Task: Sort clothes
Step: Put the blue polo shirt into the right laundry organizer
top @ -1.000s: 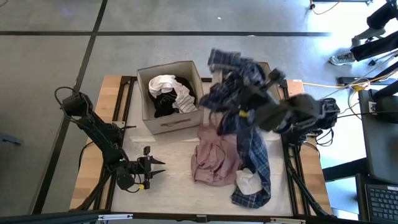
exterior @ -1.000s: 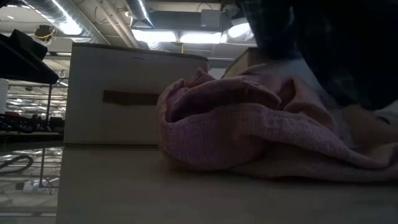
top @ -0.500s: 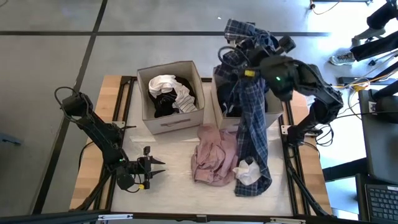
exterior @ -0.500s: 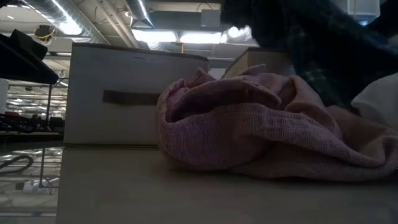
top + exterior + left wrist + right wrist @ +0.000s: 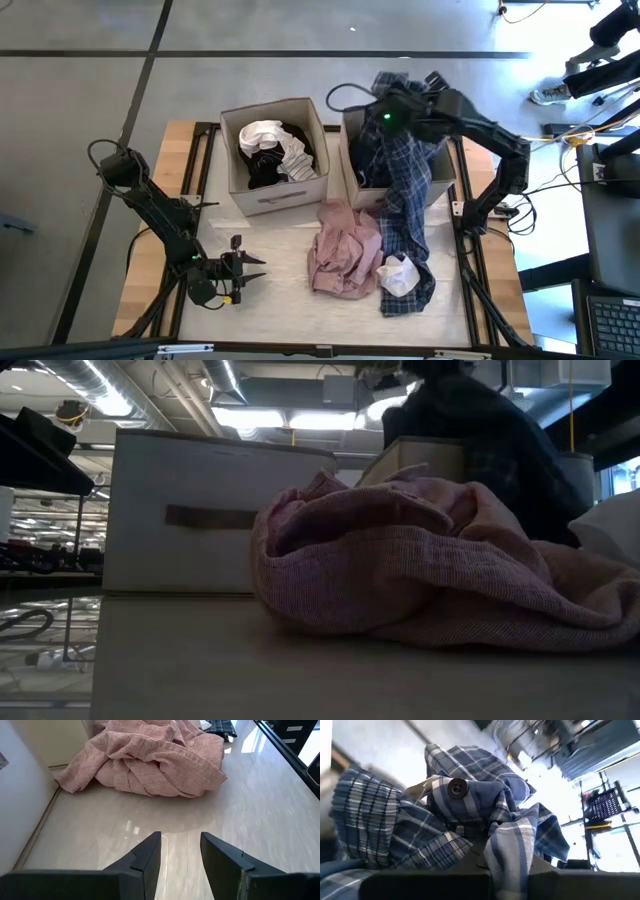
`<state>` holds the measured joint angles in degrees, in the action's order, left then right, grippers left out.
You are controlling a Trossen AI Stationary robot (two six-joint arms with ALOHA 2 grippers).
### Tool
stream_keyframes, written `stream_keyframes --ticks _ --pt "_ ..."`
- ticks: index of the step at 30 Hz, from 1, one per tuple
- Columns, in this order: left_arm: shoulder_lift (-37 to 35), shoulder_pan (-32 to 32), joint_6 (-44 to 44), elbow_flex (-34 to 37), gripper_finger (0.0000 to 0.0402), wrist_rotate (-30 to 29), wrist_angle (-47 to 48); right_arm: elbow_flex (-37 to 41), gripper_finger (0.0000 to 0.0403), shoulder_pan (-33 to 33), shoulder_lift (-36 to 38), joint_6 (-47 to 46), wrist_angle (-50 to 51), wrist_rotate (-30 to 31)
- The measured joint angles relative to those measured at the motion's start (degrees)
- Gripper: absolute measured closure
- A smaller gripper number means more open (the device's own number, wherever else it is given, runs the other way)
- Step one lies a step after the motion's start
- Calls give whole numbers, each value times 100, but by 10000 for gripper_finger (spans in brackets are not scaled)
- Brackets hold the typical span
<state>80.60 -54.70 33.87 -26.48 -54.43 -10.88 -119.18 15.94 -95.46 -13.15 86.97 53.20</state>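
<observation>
My right gripper (image 5: 378, 108) hovers over the right beige box (image 5: 349, 168), shut on a blue-plaid shirt (image 5: 405, 185). The shirt runs from the gripper down into that box, over the box's near wall, and its tail (image 5: 408, 298) lies on the table. Beside the tail a dusty-pink garment (image 5: 343, 255) lies crumpled on the table, with a small white piece (image 5: 398, 275) next to it. White, black and striped clothes (image 5: 272, 148) sit in the left box (image 5: 278, 200). At the table's near left my left gripper (image 5: 252, 268) stands open with nothing between its fingers. My right gripper pinches a bunched fold of the plaid shirt (image 5: 506, 851) between its two fingers, several layers thick, close to a buttoned part (image 5: 456, 787). It comes from above and from the right, slanting down. The shirt hangs below the gripper into the right box, slack, its tail on the table.
The two boxes stand side by side at the table's far half. In the left wrist view bare tabletop (image 5: 240, 805) stretches between my left gripper (image 5: 180, 845) and the pink garment (image 5: 150, 760). In the low view the pink garment (image 5: 400, 570) fills the foreground.
My right gripper has swung with the plaid shirt toward the table's far edge, then sunk over the right box, tipping downward. The shirt's upper part has dropped into the box; its tail has stayed on the table near the white piece.
</observation>
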Motion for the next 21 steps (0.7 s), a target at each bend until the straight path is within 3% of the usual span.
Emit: stream_keyframes --ticks 12,21 --pt "0 0 20 0 274 1 0 2757 391 616 6 147 -2223 -1835" --pt "0 2 6 0 274 0 -2 3866 390 829 6 -43 -3203 -2562"
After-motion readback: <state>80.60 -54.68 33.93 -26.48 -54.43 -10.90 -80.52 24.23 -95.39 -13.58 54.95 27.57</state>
